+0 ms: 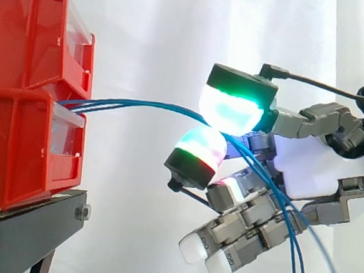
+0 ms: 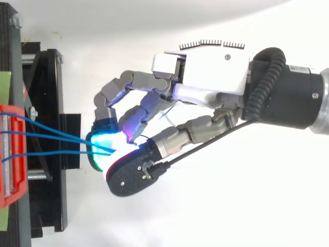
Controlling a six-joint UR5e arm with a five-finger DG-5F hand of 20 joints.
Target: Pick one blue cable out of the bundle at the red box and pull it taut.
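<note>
Three thin blue cables (image 1: 134,105) come out of the gap between two stacked red bins (image 1: 29,88) and run right in a shallow arc. They pass between two glowing pads (image 1: 231,110) of my hand (image 1: 305,164), then drop down in front of the fingers to the bottom edge. In the top view the cables (image 2: 51,140) fan out from the red bin (image 2: 10,154) and meet at the pinch of my hand (image 2: 211,77). The thumb and one finger are closed on the blue cables; the other fingers are curled below.
The bins sit on a black stand (image 1: 32,226) with a bolt at its front edge. A white curtain hangs behind. The black frame of the stand (image 2: 49,128) lies left of my fingers in the top view.
</note>
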